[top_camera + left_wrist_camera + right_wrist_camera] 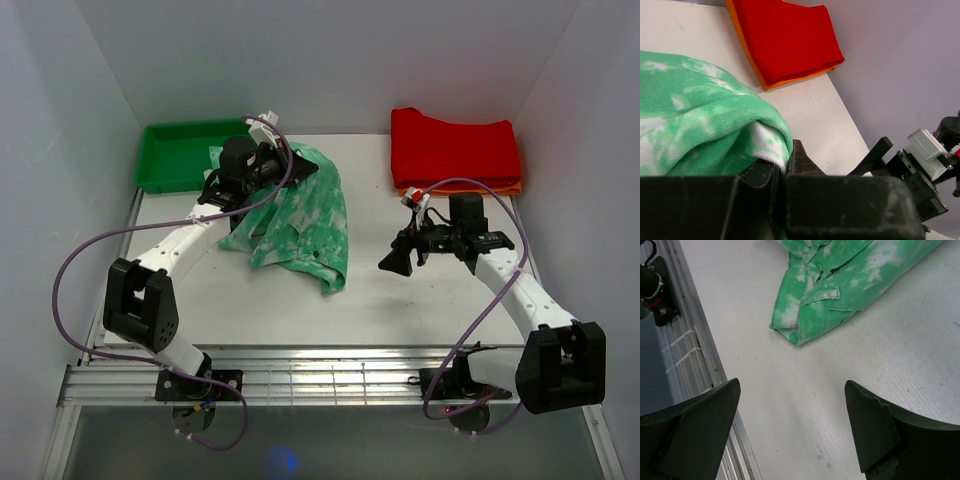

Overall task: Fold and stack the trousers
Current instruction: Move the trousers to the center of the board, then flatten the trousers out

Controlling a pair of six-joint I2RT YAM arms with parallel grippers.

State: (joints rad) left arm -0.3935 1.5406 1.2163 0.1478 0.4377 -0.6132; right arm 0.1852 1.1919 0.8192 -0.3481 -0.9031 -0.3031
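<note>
Seemingly mid-fold, left fingers [801, 161] pinch the trousers [300, 220] near the table's [400, 300] far edge; right fingers [700, 430], wide and empty, should take the waistband [812, 315].

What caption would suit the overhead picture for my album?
Left hand pinches the crumpled mint-green tie-dye cloth trousers while the open right hand hovers beside them.

Trousers [300, 215] mint green, white tie-dye blotches; folded garment [455, 148] red; tray [180, 160] green.
</note>
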